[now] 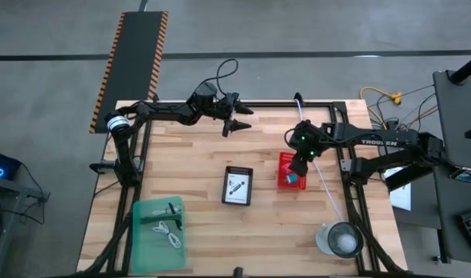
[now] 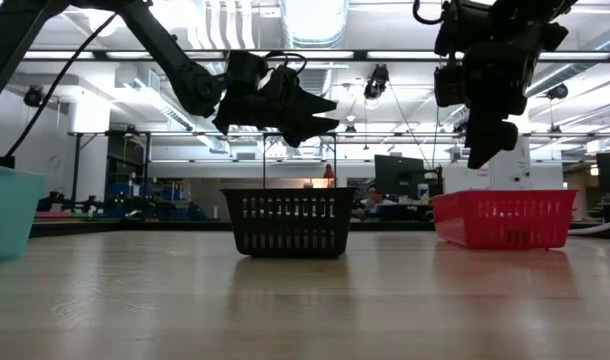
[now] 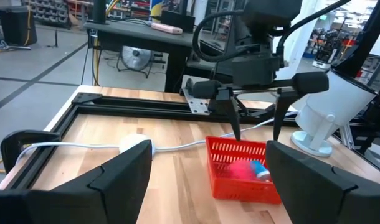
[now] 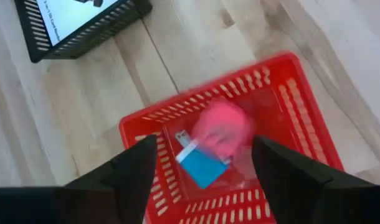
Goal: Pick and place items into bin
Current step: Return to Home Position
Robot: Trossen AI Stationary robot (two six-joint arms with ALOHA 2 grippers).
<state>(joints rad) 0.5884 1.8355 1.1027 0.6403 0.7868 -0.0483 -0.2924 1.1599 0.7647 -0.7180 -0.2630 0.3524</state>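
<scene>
My right gripper (image 1: 299, 161) (image 4: 204, 142) hangs open, fingers pointing down, above the red bin (image 1: 282, 181) (image 4: 296, 99). A pink object (image 4: 222, 127) and a small blue item (image 4: 201, 165) sit in that bin, below the open fingers. My left gripper (image 1: 234, 123) (image 3: 209, 155) is open and raised near the table's far edge, touching nothing. A white printed card (image 1: 237, 185) lies in the black basket (image 1: 249, 171) at mid-table. A coiled white cable (image 1: 171, 232) and a small dark piece (image 1: 171, 208) lie in the green bin (image 1: 143, 224) at the near left.
A white disc (image 3: 135, 144) on a white cord (image 1: 328, 185) lies on the far part of the table, its cord running past the red bin's right side. A white lamp-like cylinder on a round base stands at the near right. Bare wood shows between the bins.
</scene>
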